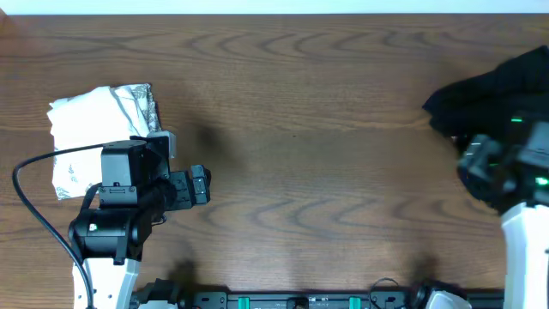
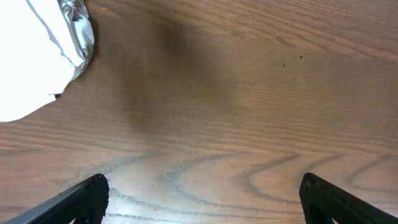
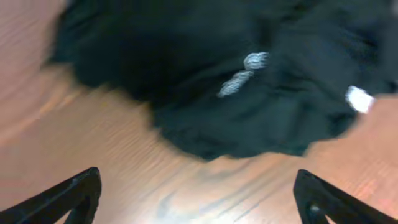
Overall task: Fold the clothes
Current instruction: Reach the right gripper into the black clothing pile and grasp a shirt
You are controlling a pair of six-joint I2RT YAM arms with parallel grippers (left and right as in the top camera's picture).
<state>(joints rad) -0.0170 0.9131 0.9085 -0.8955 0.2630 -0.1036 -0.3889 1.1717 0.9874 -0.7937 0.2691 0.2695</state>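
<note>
1. Black shirts [image 1: 497, 86] lie bunched at the far right edge of the table [image 1: 300, 112], partly cut off by the frame. White grey-printed garment [image 1: 94, 129] is a compact bundle at left.
2. My right pincer [image 3: 199, 199] is spread wide and empty, just short of the black heap. My left pincer [image 2: 202, 193] is also released, over bare wood.
3. Risk: I pinch several layers at once, or drag the heap off the edge.
4. Right wrist view is blurred, so I can't tell one shirt from the next.

Robotics lab bench: wood-grain surface [image 1: 300, 103], black mounting rail [image 1: 292, 301], left arm [image 1: 107, 236] and right arm [image 1: 523, 249] at rail ends, cable [image 1: 26, 197] looping beyond left end.
</note>
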